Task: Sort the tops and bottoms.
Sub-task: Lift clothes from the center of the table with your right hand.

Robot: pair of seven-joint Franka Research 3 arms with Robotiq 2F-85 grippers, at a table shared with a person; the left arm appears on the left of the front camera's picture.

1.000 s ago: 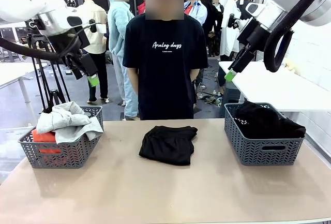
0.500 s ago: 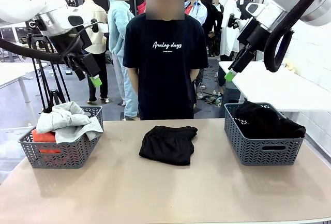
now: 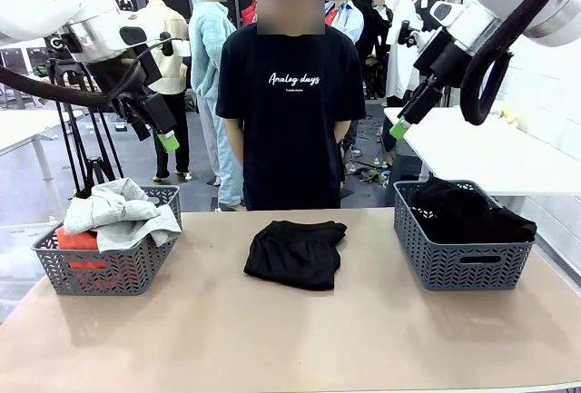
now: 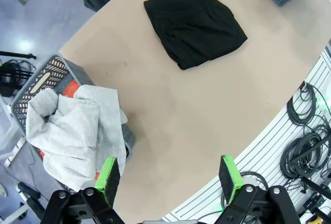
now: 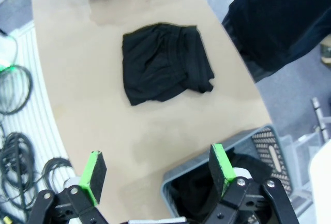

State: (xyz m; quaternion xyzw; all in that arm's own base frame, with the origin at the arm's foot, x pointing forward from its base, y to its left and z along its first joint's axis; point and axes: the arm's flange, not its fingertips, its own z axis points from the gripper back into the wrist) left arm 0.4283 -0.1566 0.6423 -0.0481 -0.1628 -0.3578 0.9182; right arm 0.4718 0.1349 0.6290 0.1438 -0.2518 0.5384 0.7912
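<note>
Mid-table: black bottoms [image 3: 295, 253] folded, long axis left-right | both pincers [image 4: 168, 175] [image 5: 155, 172] wide open, empty

Robot lab: cable bundles [image 4: 305, 146] beside worktable [image 3: 272, 338]

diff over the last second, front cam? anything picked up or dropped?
Small moves only. The left hand shifted slightly toward the table's middle and stayed high; the right hand moved a little. Both are open and empty, nothing taken or let go. The folded black garment at the table's middle, the left basket with grey and orange tops, and the right basket are unchanged.
</note>
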